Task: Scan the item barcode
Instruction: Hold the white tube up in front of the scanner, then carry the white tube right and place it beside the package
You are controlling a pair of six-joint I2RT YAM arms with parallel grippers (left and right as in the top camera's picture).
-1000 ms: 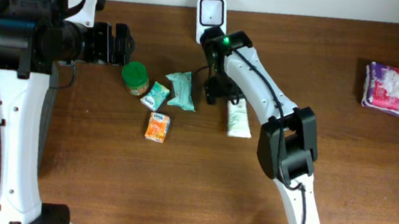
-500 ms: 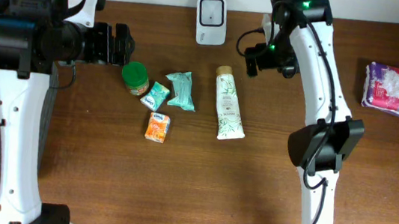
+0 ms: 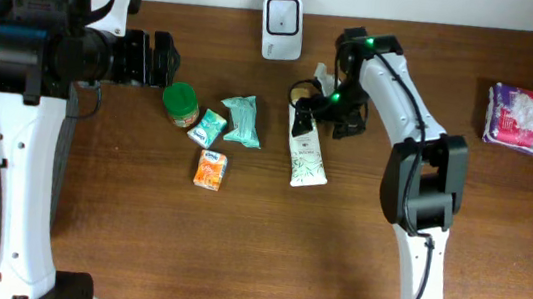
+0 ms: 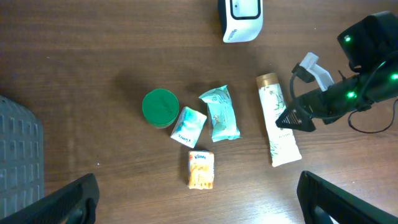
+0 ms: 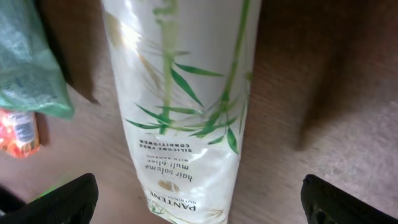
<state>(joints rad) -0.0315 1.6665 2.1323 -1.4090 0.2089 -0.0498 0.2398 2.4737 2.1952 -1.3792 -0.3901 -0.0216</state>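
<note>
Brown wooden tabletop [image 3: 234, 257] meets a pale wall [image 3: 464, 6] behind. Right end effector [image 5: 200, 204] hovers over the white tube [image 3: 308, 156], fingers spread. Left end effector [image 3: 161, 59], equally wide apart, hangs high above the table. The tube lies flat, near the scanner [image 3: 284, 14].

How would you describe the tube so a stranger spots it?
Start at the white scanner at the far edge of the table. Just nearer, right of the small packets, lies a long tube: white, green bamboo leaves, gold cap.
</note>
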